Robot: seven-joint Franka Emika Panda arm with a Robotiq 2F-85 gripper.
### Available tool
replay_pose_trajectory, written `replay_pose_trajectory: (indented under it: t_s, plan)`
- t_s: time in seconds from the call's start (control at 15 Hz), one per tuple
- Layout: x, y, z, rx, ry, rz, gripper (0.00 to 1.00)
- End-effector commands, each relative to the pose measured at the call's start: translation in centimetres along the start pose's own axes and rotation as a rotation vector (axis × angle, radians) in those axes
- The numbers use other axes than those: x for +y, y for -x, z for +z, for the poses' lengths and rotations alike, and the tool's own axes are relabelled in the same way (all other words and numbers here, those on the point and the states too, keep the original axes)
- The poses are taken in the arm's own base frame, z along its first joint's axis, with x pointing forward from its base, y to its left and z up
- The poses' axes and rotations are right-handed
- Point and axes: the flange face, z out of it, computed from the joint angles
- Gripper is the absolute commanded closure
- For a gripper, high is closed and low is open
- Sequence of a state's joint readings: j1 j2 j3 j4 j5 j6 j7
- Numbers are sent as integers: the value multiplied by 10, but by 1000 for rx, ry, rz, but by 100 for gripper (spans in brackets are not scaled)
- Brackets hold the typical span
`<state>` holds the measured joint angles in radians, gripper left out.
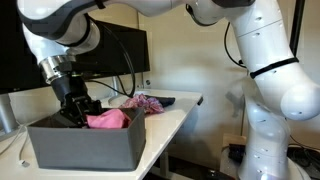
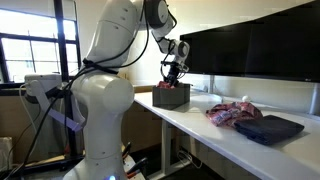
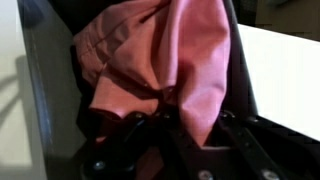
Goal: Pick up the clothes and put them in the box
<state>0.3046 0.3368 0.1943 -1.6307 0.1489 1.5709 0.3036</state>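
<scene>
Wrist view was blurry and cut off low. The end effector (image 3: 165, 118) showed only as dark fingers (image 3: 125, 135), tips buried in fabric. The fingers were drawn together on a gathered fold of the pink cloth (image 3: 170, 60), pinching it. The cloth fanned out from the pinch across the inside of the box (image 3: 50, 100) and hid the box floor. Its long axis ran from the pinch toward the box's far wall, as far as the blur let me judge.

In an exterior view the end effector (image 1: 75, 112) was down inside the box (image 1: 85, 145), tips hidden behind the near wall. The pink cloth (image 1: 108, 119) only peeked above the rim. The box sat at the near end of the worktop (image 1: 185, 112).

Past the box a patterned cloth (image 1: 143, 103) lay crumpled on the worktop, with no clear long axis. It looked close to the box here but was well apart from it in an exterior view (image 2: 232, 113).

Farther from the box than that cloth lay a dark flat item (image 2: 270, 128). Couldn't tell if it was clothing.

From that side the box (image 2: 171, 96) was small and dark, its contents barely visible, with the end effector (image 2: 172, 80) just above its rim. A monitor (image 1: 120, 55) stood behind the box.
</scene>
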Motion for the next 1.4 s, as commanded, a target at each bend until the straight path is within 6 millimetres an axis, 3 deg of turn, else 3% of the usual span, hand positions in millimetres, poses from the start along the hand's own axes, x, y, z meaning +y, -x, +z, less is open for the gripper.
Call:
replay_pose_trajectory:
  t_s: [0.0, 0.47, 0.53, 0.67, 1.2, 1.33]
  plan:
    - [8, -4, 9, -2, -15, 3, 94]
    - [25, -13, 7, 5, -5, 45, 95]
    - [24, -14, 5, 14, 1, 48, 59]
    - [23, -14, 1, 32, 15, 45, 52]
    - [22, -9, -23, 125, 56, 37, 2]
    - [20, -4, -36, 160, 64, 27, 0]
